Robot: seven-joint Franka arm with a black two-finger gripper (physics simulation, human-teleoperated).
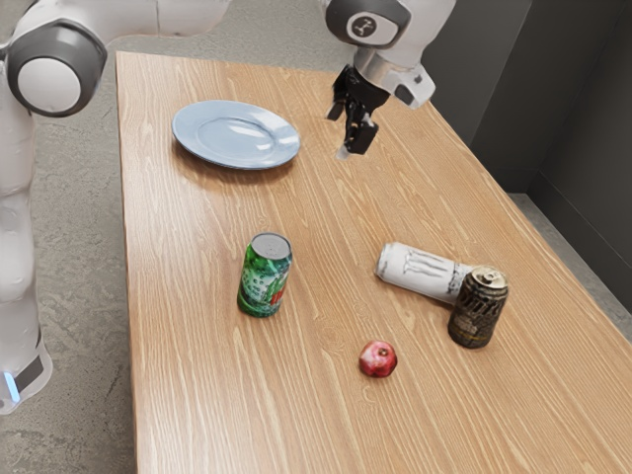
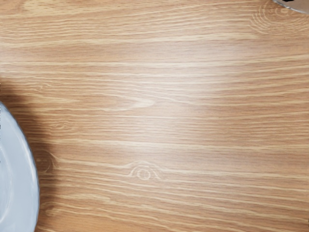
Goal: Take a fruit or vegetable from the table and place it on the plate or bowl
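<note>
Gripper (image 1: 351, 148) hovers above far end of tabletop (image 1: 197, 395), just beside plate (image 1: 235, 133); plate rim (image 2: 17, 183) also in wrist view. Released or clenched: cannot tell from this angle.

Red fruit (image 1: 378, 358) sits near tabletop's near edge, well apart from gripper and plate.

Risks:
- Dark can (image 1: 478, 307) and lying white can (image 1: 423, 272) near fruit; wide approach could knock them.
- Green can (image 1: 265, 275) stands between fruit and plate; low carry could tip it.
- Round fruit may roll if nudged off-centre.
</note>
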